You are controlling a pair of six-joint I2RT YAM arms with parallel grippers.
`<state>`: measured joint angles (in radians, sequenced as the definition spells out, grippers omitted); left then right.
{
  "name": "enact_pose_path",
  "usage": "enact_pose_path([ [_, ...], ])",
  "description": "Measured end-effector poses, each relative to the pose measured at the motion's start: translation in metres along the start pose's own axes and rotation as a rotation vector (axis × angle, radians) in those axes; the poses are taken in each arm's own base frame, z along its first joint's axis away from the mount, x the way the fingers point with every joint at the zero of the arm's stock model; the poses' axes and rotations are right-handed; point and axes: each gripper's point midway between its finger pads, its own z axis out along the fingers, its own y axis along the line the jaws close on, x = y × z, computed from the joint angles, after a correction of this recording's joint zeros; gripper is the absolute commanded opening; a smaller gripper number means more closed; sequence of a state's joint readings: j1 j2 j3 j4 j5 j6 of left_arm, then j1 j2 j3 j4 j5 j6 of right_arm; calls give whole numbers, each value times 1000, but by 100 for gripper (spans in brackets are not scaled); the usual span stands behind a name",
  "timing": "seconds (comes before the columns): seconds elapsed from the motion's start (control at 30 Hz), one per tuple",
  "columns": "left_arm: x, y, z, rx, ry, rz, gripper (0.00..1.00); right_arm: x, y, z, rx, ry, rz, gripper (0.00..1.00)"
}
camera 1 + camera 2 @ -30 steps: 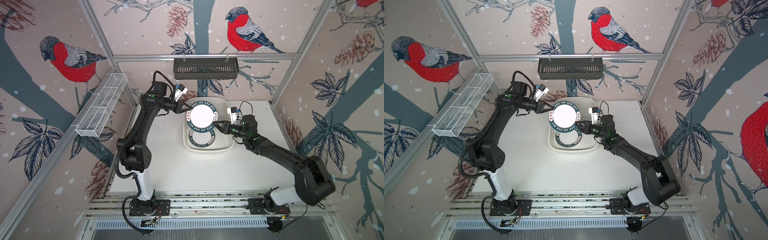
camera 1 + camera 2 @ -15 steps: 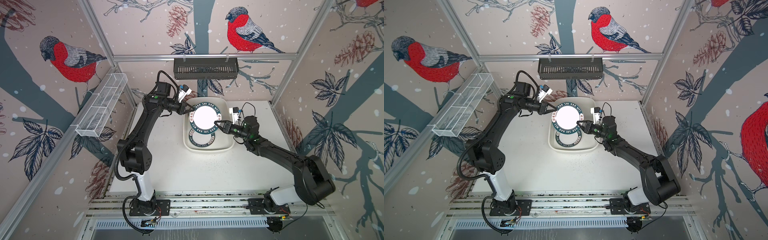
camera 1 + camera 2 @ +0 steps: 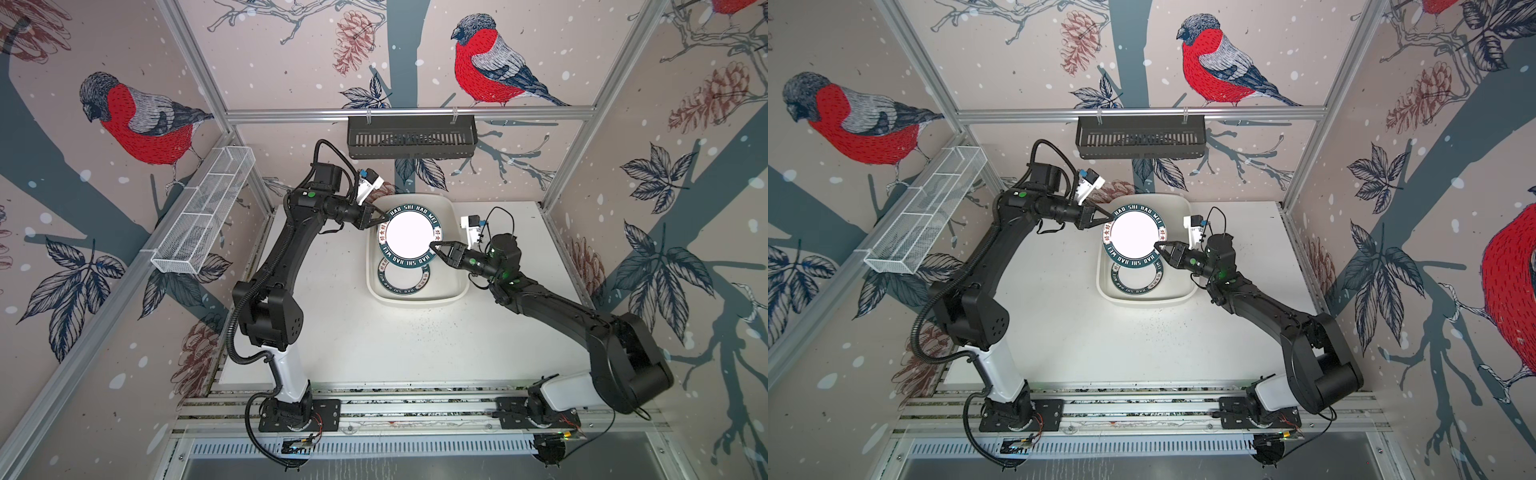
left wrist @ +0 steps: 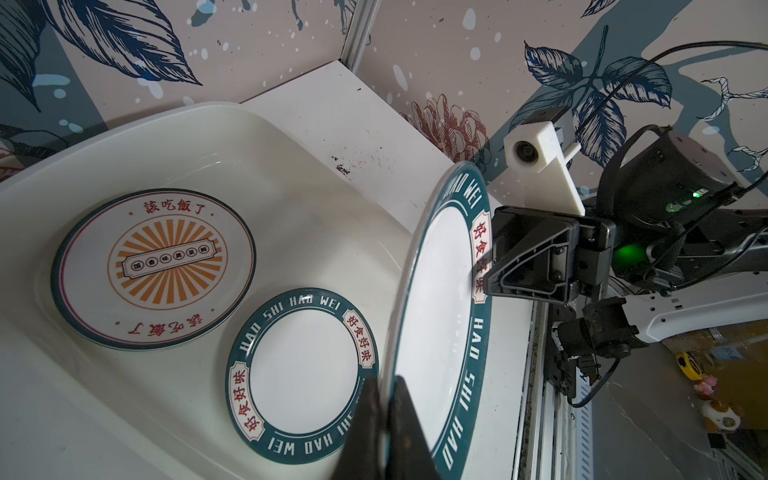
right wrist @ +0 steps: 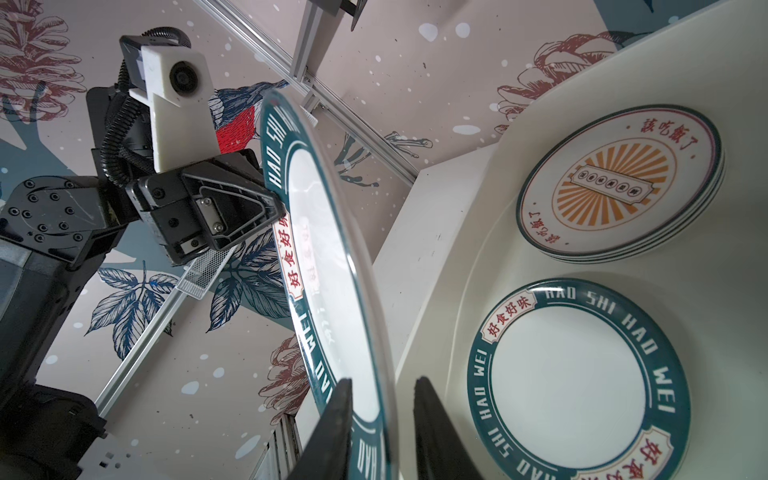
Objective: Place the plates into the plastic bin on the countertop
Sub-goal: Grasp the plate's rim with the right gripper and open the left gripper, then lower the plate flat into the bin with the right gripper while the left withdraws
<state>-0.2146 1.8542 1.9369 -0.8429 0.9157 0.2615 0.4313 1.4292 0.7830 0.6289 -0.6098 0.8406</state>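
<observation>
held plate (image 3: 409, 237) (image 3: 1133, 237): teal "hao shi hao wei" rim, face up, in the air above the far half of the plastic bin (image 3: 415, 301) (image 3: 1144, 302), not touching it. left gripper (image 3: 381, 219) (image 4: 386, 386) is clamped on the plate's rim, over the bin's left wall. right gripper (image 3: 433, 246) (image 5: 382, 386) is over the bin's right side, jaws apart and straddling the opposite rim. in the right wrist view one finger (image 5: 432, 415) stands clear of the plate edge, so no clamp there. on the bin floor: a second lettered plate (image 3: 402, 276) (image 4: 301, 386) lies flat in the near half, and a sunburst stack (image 4: 153, 268) (image 5: 619, 183) lies in the far half, hidden by the held plate in both top views. the bin sits at the back of the countertop (image 3: 395, 340).
</observation>
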Motion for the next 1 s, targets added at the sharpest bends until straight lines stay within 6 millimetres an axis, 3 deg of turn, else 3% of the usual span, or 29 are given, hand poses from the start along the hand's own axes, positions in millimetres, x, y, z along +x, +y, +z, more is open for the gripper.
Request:
enact_pose_path([
  [0.1, 0, 0, 0, 1, 0, 0, 0, 1, 0, -1, 1, 1, 1, 25],
  [0.6, 1, -2, 1, 19, -2, -16, 0, 4, -4, -2, 8, 4, 8, 4],
  [0.7, 2, -2, 2, 23, 1, -24, 9, 4, -5, -3, 8, 5, 9, 3],
  [0.77, 3, -1, 3, 23, 2, -29, 22, 4, -5, -3, 8, 7, 13, 3],
  [0.83, 3, 0, 3, 20, -2, -29, 49, 3, -6, -4, 11, 6, 15, 3],
  [0.87, 3, 2, 4, 12, -2, -30, 56, 3, -7, -4, 11, 5, 15, 3],
  [1.0, 5, 19, 1, -80, 5, -66, 61, -2, -16, -9, 33, -2, 23, 3],
])
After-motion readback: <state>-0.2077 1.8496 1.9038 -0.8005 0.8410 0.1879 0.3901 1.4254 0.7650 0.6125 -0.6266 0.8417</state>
